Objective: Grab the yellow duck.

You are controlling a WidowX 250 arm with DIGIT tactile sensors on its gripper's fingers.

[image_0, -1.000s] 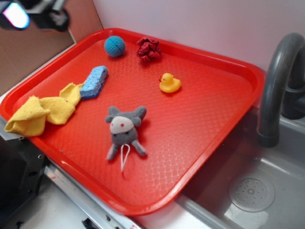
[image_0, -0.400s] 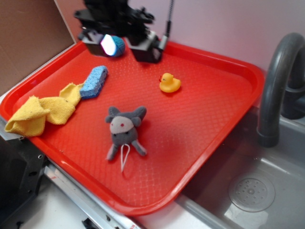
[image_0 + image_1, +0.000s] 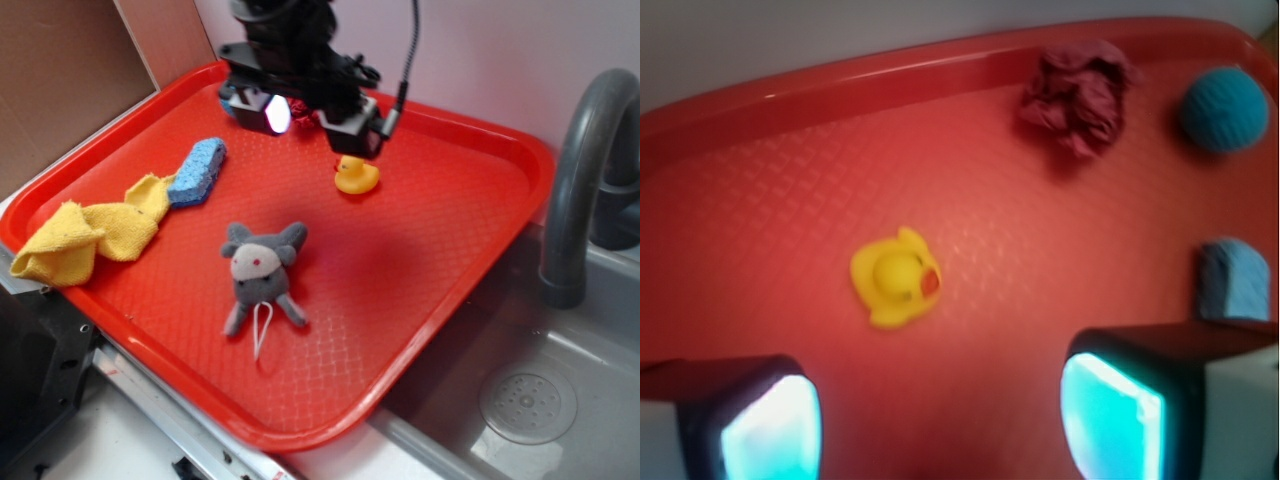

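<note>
Over the back half of the red tray my gripper now hangs, w/ the yellow duck just beside its right-hand finger pad in the exterior view. A sec ago the arm was off past the tray's far-left corner; 0.4 s ago it sat above the blue ball near the back rim. So it's swept along the back edge toward the duck, approach nearly done, descent already begun.

Wrist view: duck sits ahead of the fingers, roughly btwn them but up-frame, not inside the gap. Fingers are spread wide, nothing held. I reckon I need to nudge fwd a bit, then drop.

Duck itself hasn't shifted: upright on the tray, mid-back area, well apart from everything else.

Count on tray:
- 1 yellow duck
- 1 grey plush mouse, centre-front
- 1 blue sponge, toward left edge
- 1 yellow cloth, touching the sponge, near left corner
- 1 blue ball and 1 dark red crumpled thing, both by the back rim; arm hides them in the exterior view.
</note>
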